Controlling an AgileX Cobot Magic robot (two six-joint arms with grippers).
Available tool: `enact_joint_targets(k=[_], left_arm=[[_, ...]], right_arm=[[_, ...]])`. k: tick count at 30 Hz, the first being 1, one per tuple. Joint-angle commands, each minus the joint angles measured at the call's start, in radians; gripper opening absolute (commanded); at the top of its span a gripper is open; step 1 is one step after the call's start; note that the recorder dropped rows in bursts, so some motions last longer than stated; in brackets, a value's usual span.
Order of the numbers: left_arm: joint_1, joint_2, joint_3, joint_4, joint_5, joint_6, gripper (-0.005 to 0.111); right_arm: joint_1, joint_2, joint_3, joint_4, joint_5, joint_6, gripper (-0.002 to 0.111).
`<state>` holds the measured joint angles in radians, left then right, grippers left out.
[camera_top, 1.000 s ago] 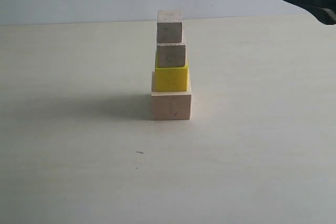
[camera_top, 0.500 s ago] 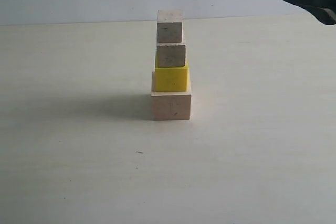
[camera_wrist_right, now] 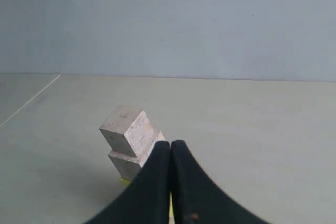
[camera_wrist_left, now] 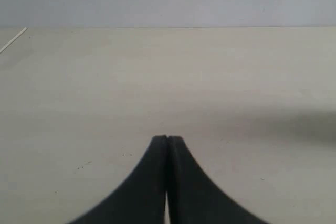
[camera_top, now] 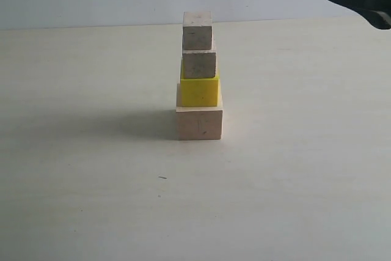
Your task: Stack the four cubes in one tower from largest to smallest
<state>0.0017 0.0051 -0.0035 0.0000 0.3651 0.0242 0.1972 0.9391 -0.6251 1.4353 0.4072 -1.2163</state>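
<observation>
- The large pale bare-wood cube (camera_top: 199,124) sits on the pale table (camera_top: 293,181), near its middle, as the base.
- The mid-sized bright yellow cube (camera_top: 200,92) rests on top of it, and a small pale wood cube (camera_top: 199,65) rests on the yellow one.
- The smallest pale wood cube (camera_top: 197,31) crowns the tower (camera_top: 198,59). It looks twisted a little against the cube below, yet the column stands upright.
- All four cubes look placed in order, big to small, and I see no loose cube on the table.
- The right gripper (camera_wrist_right: 170,143) has its black jaws pressed together on nothing. It hangs off to the side, well apart from the stack.
- The left gripper (camera_wrist_left: 167,138) is likewise pressed together and empty, over bare table.
- To my eye the stacking is done, and nothing is left but for the arms to keep clear.
</observation>
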Motion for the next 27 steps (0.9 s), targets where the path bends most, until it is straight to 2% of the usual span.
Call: enact_joint_targets(k=[1, 4, 8, 12, 16, 27], left_arm=[[-0.002, -0.005, 0.003, 0.000, -0.008, 0.001, 0.000], [-0.002, -0.005, 0.003, 0.000, -0.008, 0.001, 0.000], [-0.002, -0.005, 0.003, 0.000, -0.008, 0.001, 0.000], [-0.002, -0.005, 0.003, 0.000, -0.008, 0.001, 0.000], [-0.002, -0.005, 0.003, 0.000, -0.008, 0.001, 0.000], [-0.002, -0.005, 0.003, 0.000, -0.008, 0.001, 0.000]], right_arm=[[0.002, -0.092, 0.003, -0.043, -0.021, -0.011, 0.000], [0.002, -0.207, 0.010, -0.189, -0.071, -0.010, 0.000], [-0.023, -0.414, 0.058, -0.314, -0.157, 0.132, 0.000], [-0.116, -0.653, 0.154, -0.425, -0.173, 0.281, 0.000], [-0.179, -0.805, 0.244, -0.496, -0.179, 0.303, 0.000], [-0.181, -0.855, 0.384, -0.538, -0.233, 0.364, 0.000]])
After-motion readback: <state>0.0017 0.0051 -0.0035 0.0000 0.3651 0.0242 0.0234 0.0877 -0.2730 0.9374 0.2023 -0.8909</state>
